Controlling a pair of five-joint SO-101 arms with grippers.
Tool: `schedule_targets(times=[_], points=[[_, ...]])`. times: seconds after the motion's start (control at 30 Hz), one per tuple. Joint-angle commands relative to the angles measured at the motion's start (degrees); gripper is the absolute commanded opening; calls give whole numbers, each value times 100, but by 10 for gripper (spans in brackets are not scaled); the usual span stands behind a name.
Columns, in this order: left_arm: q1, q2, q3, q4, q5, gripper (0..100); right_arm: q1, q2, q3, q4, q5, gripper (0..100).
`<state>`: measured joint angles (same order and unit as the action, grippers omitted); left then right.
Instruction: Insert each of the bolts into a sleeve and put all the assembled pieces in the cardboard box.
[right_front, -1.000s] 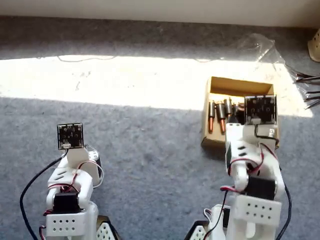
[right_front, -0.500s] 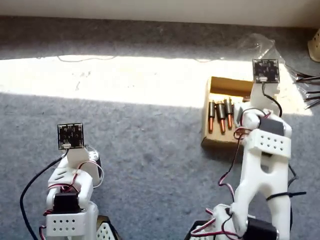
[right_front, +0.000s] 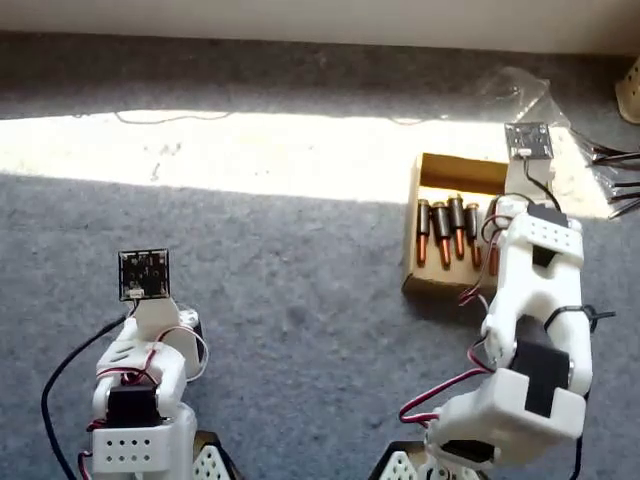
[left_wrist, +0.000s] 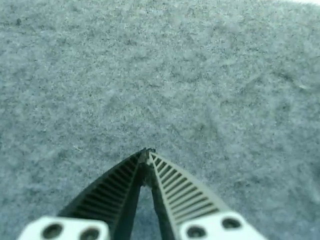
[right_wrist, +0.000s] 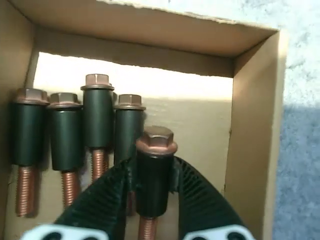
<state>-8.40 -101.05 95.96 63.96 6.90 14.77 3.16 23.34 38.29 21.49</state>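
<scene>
The right tool (right_wrist: 152, 172) clamps a black-sleeved copper bolt (right_wrist: 156, 142) (over the brown cardboard box (right_wrist: 252, 125)); dropped tilted, it could bounce out.

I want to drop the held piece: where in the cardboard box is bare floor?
Bare floor lies between the four assembled pieces and the side wall of the cardboard box, beside the held piece in the right gripper; a sunlit strip past the bolt heads is free. The row is packed.
</scene>
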Motion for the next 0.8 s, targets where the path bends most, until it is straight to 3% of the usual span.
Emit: schedule_targets(times=[0.0,0.53,0.77], points=[[92,-75,136,26,-35,14,154,180,-690,-180,79,5],[92,-75,136,0,-35,14,163,1402,-1402,-180,105,12],[92,-75,136,0,-35,14,163,1402,-1402,-171,105,133]])
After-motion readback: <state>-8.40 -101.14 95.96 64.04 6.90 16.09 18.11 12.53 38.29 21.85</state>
